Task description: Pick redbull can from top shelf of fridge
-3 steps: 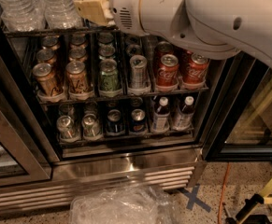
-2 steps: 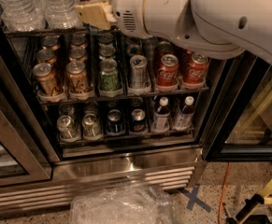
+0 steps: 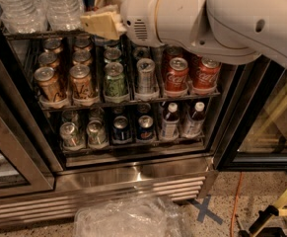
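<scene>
The fridge [image 3: 133,174] stands open in front of me, with steel base and black-framed doors. My gripper [image 3: 99,24] is at the upper left of centre, at the front rail of the uppermost rack in view [image 3: 29,34], just right of the water bottles [image 3: 44,6]. The white arm [image 3: 207,19] covers the upper right of the fridge. No redbull can shows; it is hidden or out of view. The space behind the gripper and arm is hidden.
Below the gripper a rack holds tan cans [image 3: 48,83], a green can [image 3: 115,79], a short silver can [image 3: 146,75] and red cola cans [image 3: 176,75]. The lowest rack holds small cans and two bottles [image 3: 170,122]. Crumpled clear plastic [image 3: 128,216] lies on the floor.
The gripper and the arm's wrist have come down a little in front of the uppermost rack. The cans and bottles have not moved.
</scene>
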Controlling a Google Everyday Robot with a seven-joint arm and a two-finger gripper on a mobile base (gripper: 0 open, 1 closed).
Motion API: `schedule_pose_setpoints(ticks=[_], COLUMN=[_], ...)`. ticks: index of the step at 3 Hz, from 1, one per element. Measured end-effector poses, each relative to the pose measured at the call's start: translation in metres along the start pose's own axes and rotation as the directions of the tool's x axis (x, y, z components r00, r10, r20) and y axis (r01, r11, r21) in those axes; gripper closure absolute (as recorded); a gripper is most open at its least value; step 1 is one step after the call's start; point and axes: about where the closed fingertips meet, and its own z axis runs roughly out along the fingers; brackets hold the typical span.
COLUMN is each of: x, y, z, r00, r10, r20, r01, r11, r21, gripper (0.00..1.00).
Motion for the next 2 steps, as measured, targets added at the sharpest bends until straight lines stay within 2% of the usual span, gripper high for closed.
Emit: schedule_pose_setpoints(ticks=[2], x=[0.0055], y=[0.0043], z=[-0.0018], r00=[1.000], r10=[0.003], r20=[-0.001], r01=[-0.003], r11=[0.9997], r21=[-0.025], gripper=[1.00])
